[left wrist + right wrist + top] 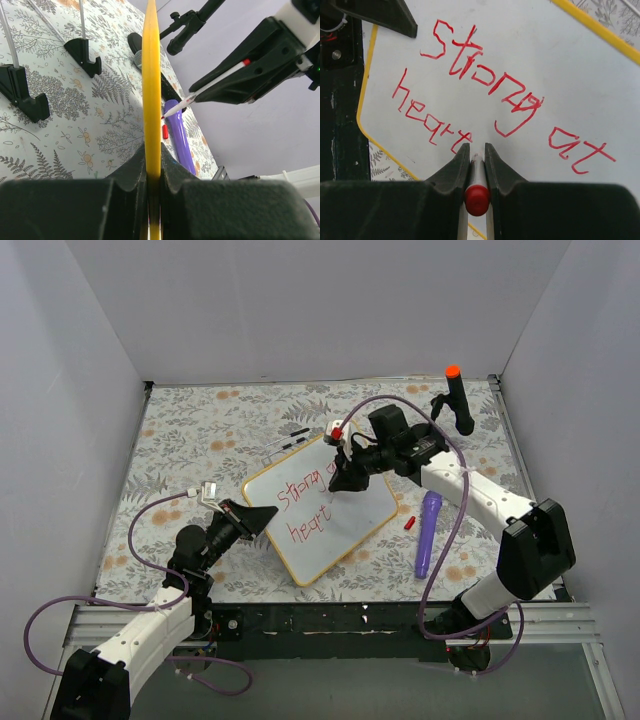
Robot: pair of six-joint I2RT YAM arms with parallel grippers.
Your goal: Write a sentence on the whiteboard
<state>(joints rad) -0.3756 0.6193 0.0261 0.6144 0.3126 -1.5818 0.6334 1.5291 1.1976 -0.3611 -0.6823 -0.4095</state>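
Closest to your right wrist camera, the right gripper (477, 150) has both fingers closed tight on a red marker (477, 199). The marker's red butt end faces the lens and its tip is down at the whiteboard (560, 65). The sentence (485, 95) runs in red across the white face, with "Strong at" on the upper line and "heart" below it. The marker tip sits just past the last t, though you cannot tell from these views whether it is actually touching.

From above, the whiteboard lies at the middle of the floral tablecloth (200, 440), turned corner-wise. Your left gripper (262, 517) is at its 9 o'clock corner, clamped shut on the yellow frame (151, 75). The left wrist camera sees that frame edge-on between the fingers.

Moving outward, a small red cap (409, 523) lies just beside the board at 3 o'clock, with a purple cylinder (428, 535) just beyond it. Black clip feet (82, 54) on thin rods lie on the cloth off the 11 o'clock edge. A black cylinder with an orange top (459, 400) is well apart at 1 o'clock.
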